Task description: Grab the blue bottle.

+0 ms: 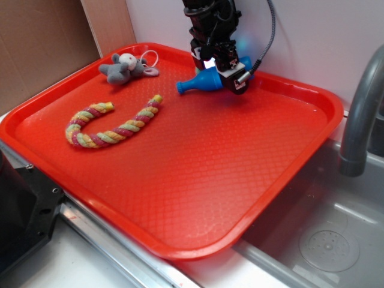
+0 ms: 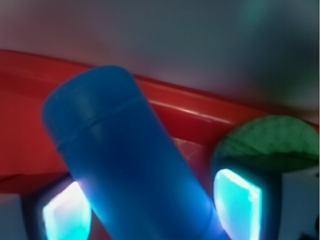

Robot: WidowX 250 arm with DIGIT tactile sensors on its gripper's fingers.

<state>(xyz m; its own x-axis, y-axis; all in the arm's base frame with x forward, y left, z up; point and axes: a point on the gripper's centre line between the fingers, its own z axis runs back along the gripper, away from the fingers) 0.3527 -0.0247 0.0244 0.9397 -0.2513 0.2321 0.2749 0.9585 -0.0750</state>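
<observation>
The blue bottle (image 1: 201, 82) lies on its side at the far end of the red tray (image 1: 180, 180), neck pointing left. My gripper (image 1: 228, 81) reaches down over its body. In the wrist view the bottle (image 2: 125, 150) runs diagonally between my two glowing pads (image 2: 67, 215); the left pad touches it and the right pad meets it low down. The gripper (image 2: 152, 210) is open over the bottle. I cannot tell whether the bottle is off the tray floor.
A green knitted ball (image 2: 270, 140) sits right behind the right finger by the tray's far rim (image 2: 30, 115). A grey plush mouse (image 1: 123, 67) and a striped rope toy (image 1: 111, 126) lie on the left. A faucet (image 1: 360, 114) and sink (image 1: 324, 240) are on the right.
</observation>
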